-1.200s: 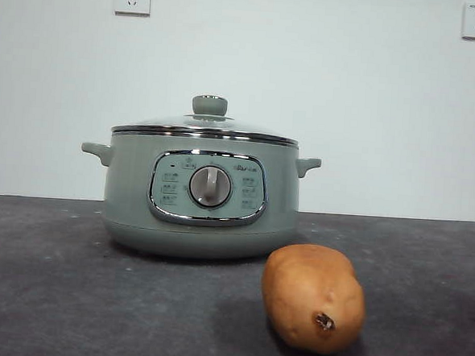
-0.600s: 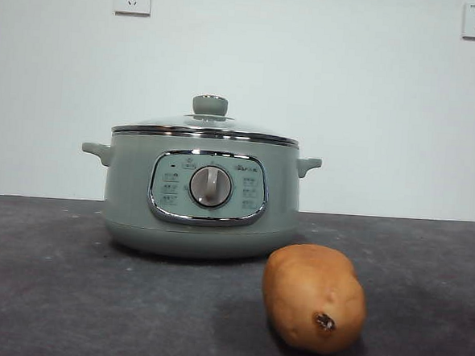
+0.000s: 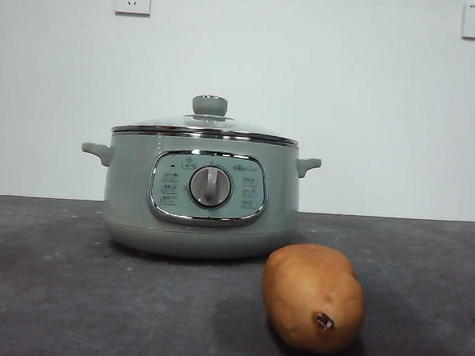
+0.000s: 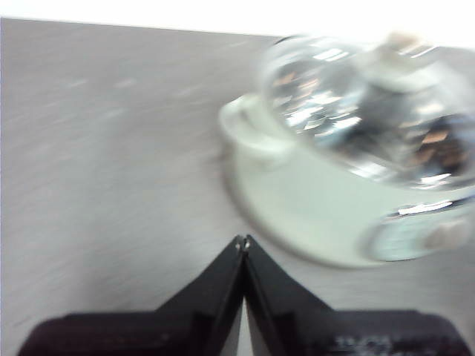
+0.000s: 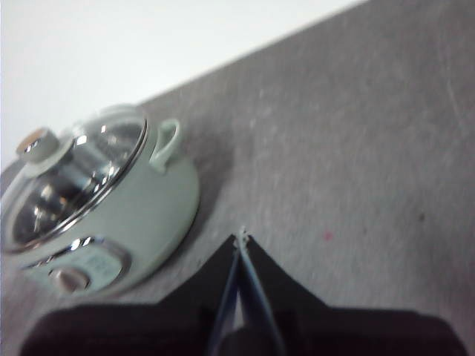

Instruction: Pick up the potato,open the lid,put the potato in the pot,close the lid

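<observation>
On the grey worktop, at about four o'clock from the pot and nearer the camera, the potato is lying end-on with its eye spot facing forward, lid sitting closed, while both the left tool and right tool are hanging above the worktop with jaws pressed together, empty, neither wrist view showing the potato, so the nearer arm is unclear.

Potato before pot, lid on.

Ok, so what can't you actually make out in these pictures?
- Inside of the pot: front view, the lid sits on it; in both wrist views glare and blur on the glass hide it.
- Panel markings: front view, too small to read.
- Potato: absent from both wrist views; its far side is hidden in the front view.
- Left claw and right claw: outside the front view.
</observation>
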Controlling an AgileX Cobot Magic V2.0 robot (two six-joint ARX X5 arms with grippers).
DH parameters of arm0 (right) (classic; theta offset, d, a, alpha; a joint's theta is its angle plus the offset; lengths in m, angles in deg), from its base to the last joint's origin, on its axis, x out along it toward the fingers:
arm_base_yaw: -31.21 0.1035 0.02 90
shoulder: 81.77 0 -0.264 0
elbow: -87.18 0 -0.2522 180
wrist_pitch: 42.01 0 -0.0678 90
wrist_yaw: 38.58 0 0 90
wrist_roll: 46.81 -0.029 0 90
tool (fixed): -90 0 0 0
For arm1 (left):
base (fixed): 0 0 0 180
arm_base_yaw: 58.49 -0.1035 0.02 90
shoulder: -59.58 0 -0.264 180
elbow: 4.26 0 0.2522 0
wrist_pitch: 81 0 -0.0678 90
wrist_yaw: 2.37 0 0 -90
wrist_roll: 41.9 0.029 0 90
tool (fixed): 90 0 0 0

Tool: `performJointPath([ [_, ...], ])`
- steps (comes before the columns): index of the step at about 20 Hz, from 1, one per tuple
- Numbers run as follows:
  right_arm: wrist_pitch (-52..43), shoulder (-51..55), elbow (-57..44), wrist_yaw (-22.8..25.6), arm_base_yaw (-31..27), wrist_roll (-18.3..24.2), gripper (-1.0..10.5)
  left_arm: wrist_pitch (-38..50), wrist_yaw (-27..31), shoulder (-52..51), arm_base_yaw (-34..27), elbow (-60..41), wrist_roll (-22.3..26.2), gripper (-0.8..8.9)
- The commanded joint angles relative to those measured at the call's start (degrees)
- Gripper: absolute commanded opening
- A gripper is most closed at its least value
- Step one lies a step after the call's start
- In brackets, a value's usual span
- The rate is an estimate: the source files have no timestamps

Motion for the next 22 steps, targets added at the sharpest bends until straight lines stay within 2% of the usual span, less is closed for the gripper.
performJointPath([
  [1,3.65,-2.47,2.84,-1.64,-0.02,-0.50,0.0,-3.13,-4.50,2.23,-0.11,2.54,-0.37,-0.04],
  [5,8.96,-5.31,5.53,-3.58,-0.02,-0.48,0.0,-8.02,-10.95,4.90,-0.11,5.73,0.61,-0.04],
  [7,10.54,-6.97,6.69,-6.12,-0.02,-0.31,0.0,-9.64,-13.57,5.84,-0.11,6.88,1.66,-0.04],
  [14,12.57,-16.59,12.31,-23.19,0.24,1.42,0.0,-13.29,-21.18,7.02,-0.07,10.16,2.69,-0.04],
  [18,15.89,-23.19,16.70,-23.71,3.67,3.93,0.0,-16.35,-25.49,7.02,0.00,10.62,2.78,-0.04],
  [20,16.79,-25.35,18.05,-23.28,5.60,4.17,0.2,-17.64,-25.73,7.02,0.02,10.62,2.97,-0.04],
  [22,17.59,-27.74,19.56,-22.18,8.39,3.93,1.0,-19.10,-25.73,7.04,0.00,10.62,3.78,-0.04],
])
